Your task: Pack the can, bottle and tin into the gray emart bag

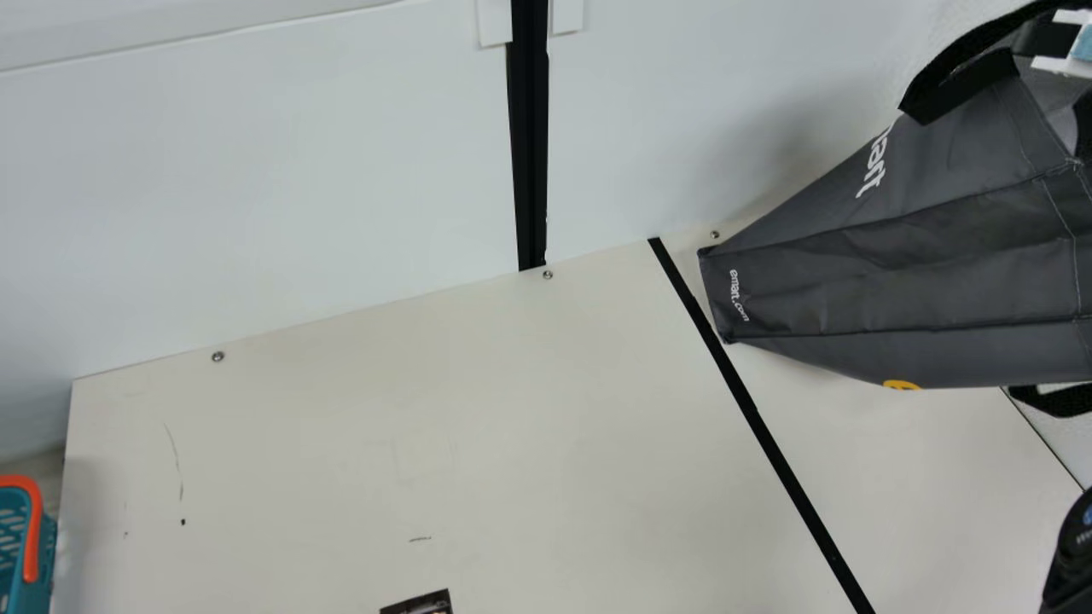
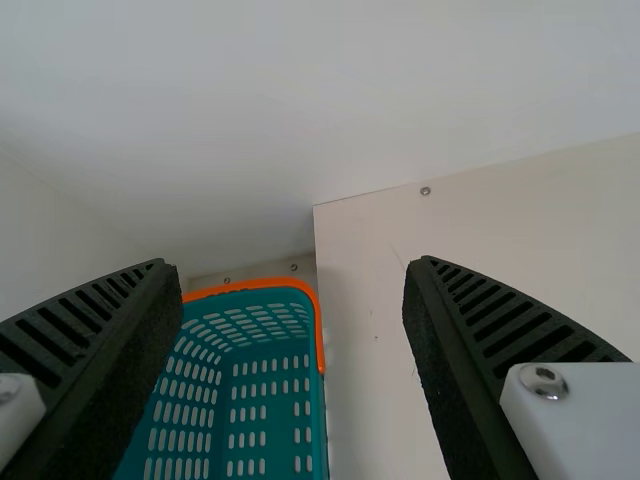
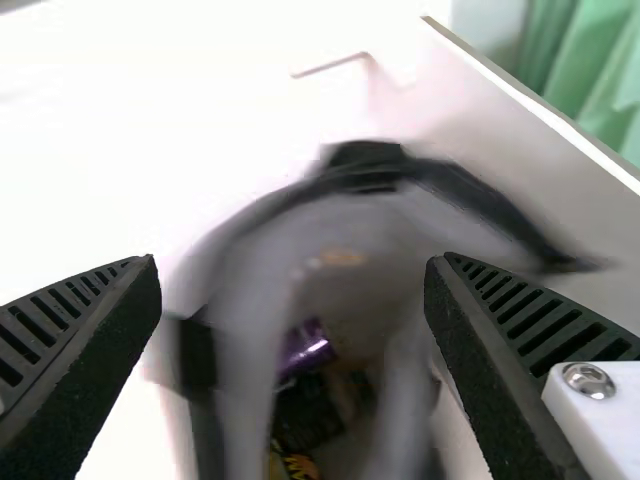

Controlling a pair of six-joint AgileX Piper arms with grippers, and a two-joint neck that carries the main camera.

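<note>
The gray emart bag (image 1: 938,273) leans at the main view's right, its base near the black stripe and its black handles toward the right edge. In the right wrist view, the blurred mouth of the bag (image 3: 250,270) lies beyond my right gripper (image 3: 292,270), whose fingers stand wide open. Down inside it are a shiny purple item (image 3: 305,348) and dark items, one with yellow print (image 3: 298,466); I cannot tell which is the can, bottle or tin. My left gripper (image 2: 288,268) is open and holds nothing, with a basket beyond its fingers.
A teal basket with an orange handle (image 1: 32,529) stands at the main view's left edge. A dark printed object (image 1: 422,604) shows at the bottom edge of the cream table (image 1: 341,443). White walls rise behind the table. Black arm hardware (image 1: 1071,554) shows at lower right.
</note>
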